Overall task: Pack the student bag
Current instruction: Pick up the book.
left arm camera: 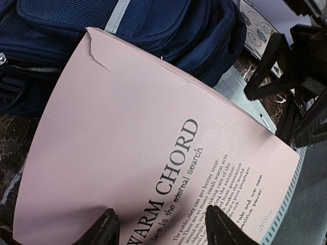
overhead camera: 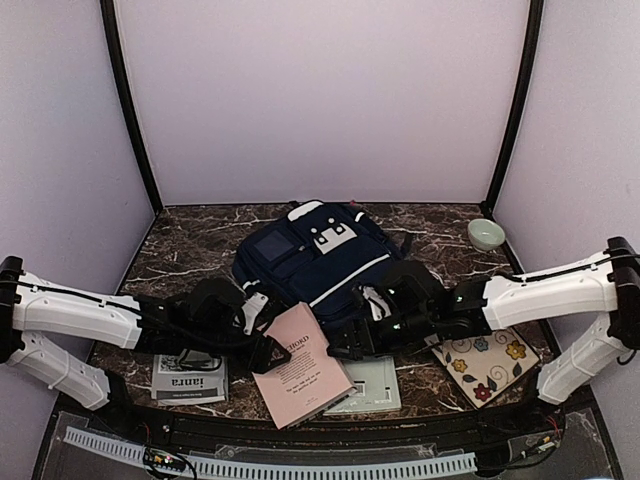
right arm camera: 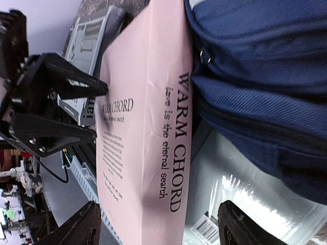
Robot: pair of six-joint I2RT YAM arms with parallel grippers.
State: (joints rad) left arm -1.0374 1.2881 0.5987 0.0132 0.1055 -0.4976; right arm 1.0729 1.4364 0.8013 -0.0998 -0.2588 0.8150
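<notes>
Nearest, by the near edge of the counter (overhead camera: pixel 190 250): pink book (overhead camera: pixel 300 375), tilted up against the student bag (overhead camera: pixel 315 255), itself at mid-counter toward the far edge. Left claw (left arm camera: pixel 163 224) half spread over the cover, gripping nothing. Right claw (right arm camera: pixel 163 227) wide apart astride the spine, likewise empty.

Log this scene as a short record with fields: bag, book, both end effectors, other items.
bag: navy bag, mid-table
book: pink book, at the bag's near edge, between the arms
left end effector: open, facing the book's cover
right end effector: open, fingers either side of the book's spine
other: bowl back right; floral sheet front right; grey book front left
</notes>
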